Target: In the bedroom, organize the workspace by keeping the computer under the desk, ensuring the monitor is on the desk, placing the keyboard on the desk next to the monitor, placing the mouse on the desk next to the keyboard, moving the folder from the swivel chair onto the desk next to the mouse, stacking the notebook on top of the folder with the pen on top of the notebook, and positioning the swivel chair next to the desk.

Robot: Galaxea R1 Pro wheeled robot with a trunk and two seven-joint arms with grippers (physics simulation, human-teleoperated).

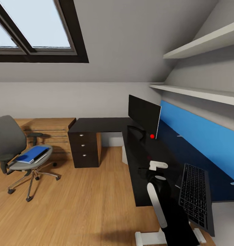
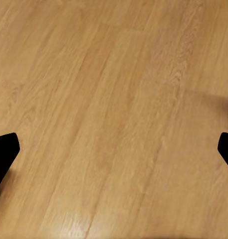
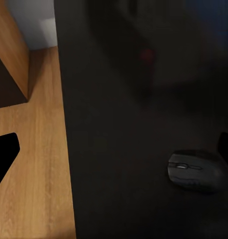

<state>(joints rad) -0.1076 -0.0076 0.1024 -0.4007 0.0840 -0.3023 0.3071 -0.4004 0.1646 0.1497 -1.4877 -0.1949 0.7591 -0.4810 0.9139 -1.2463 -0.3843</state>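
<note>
The swivel chair (image 1: pixel 9 143) stands on the floor at the left, well away from the desk (image 1: pixel 96 124), with the blue folder (image 1: pixel 30 154) lying on its seat. On the black desk top the monitor (image 1: pixel 144 114) stands upright, and the keyboard (image 1: pixel 195 194) lies nearer me at the right. My right arm (image 1: pixel 161 201) reaches over the desk between them. My right gripper (image 3: pixel 114 149) hangs open above the desk top, with the dark mouse (image 3: pixel 193 172) lying near one fingertip. My left gripper (image 2: pixel 114 154) is open over bare wooden floor. A pale sliver (image 1: pixel 124 155) under the desk may be the computer. The notebook and pen are out of view.
A light wooden drawer chest (image 1: pixel 50 131) stands against the back wall behind the chair. The desk's black drawer unit (image 1: pixel 83 148) sits under its left wing. White shelves (image 1: pixel 198 92) and a blue wall panel (image 1: pixel 202 133) run above the desk's right side. Open floor lies between chair and desk.
</note>
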